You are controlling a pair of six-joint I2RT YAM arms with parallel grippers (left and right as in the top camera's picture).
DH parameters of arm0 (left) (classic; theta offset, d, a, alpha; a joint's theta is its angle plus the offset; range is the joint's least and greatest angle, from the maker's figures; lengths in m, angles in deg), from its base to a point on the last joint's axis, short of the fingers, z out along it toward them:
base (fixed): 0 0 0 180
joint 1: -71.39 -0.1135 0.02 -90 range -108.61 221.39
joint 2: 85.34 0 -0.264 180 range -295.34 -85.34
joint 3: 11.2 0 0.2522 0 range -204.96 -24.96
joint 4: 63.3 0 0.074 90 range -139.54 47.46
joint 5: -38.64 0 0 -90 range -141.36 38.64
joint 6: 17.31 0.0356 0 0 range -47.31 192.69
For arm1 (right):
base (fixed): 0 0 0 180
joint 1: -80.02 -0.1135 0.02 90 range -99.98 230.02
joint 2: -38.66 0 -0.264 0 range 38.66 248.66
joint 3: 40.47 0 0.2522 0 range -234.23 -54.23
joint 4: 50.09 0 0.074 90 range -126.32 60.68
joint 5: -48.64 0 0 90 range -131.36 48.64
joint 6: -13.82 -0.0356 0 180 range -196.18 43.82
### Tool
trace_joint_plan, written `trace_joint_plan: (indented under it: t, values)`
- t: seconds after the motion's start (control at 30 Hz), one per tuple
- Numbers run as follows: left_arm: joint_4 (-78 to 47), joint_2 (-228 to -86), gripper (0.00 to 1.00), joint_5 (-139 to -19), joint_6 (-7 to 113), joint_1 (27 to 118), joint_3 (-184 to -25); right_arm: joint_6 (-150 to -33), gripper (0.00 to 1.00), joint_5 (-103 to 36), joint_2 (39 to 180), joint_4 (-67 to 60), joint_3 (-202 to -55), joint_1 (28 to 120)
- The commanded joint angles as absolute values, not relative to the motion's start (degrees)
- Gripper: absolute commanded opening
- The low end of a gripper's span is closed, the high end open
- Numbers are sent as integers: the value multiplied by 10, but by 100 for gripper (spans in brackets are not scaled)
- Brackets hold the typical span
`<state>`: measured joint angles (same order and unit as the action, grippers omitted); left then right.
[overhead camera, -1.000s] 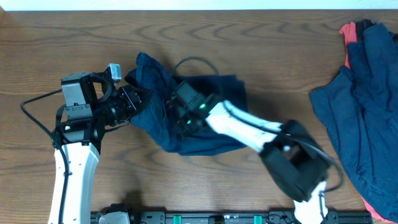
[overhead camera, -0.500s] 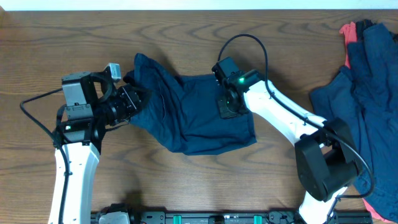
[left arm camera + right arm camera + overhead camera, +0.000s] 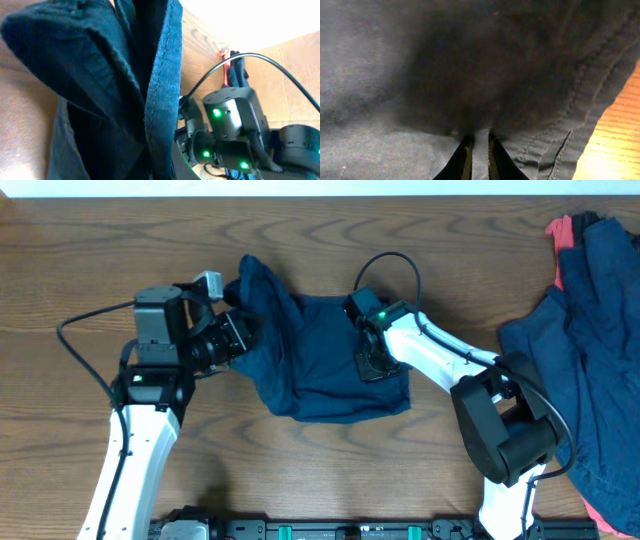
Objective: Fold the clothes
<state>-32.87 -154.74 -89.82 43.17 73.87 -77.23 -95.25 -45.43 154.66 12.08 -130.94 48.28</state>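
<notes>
A dark navy-blue garment lies mid-table, partly doubled over. My left gripper is at its left edge, shut on the cloth and holding that edge raised and bunched. In the left wrist view the hanging navy cloth hides the fingers. My right gripper presses down on the garment's right part. In the right wrist view its fingers are nearly together and pressing on the navy cloth. More navy clothes are heaped at the right edge, with a coral-red piece at the top.
The wooden table shows around the garment. The right arm with green lights shows in the left wrist view close behind the hanging cloth. The arm bases stand at the front edge.
My left arm has moved right, carrying the garment's left edge with it. My right gripper went from the garment's middle to its right part.
</notes>
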Motion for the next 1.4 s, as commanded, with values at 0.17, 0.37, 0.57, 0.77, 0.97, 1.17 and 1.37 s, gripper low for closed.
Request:
trace_joint_plan:
  t: [0.17, 0.37, 0.57, 0.77, 0.97, 1.17, 1.37]
  values:
    - [-418, -1563, 6, -889, 385, 787, -795, -1007, 11, -456, 1563, 112, -1305, 437]
    - [-424, -1591, 6, -881, 385, 831, -795, -1016, 12, -456, 1563, 105, -1305, 418]
    - [-429, -1634, 6, -881, 385, 869, -795, -1019, 13, -454, 1563, 106, -1305, 412]
    - [-455, -1653, 6, -881, 366, 897, -795, -1026, 12, -452, 1563, 105, -1305, 411]
    - [-471, -1656, 6, -846, 366, 918, -795, -1036, 11, -449, 1563, 98, -1305, 406]
    - [-470, -1656, 6, -843, 366, 923, -795, -1041, 14, -472, 1552, 124, -1330, 415]
    - [-464, -1660, 6, -842, 371, 923, -795, -1039, 17, -502, 1497, 144, -1351, 472]
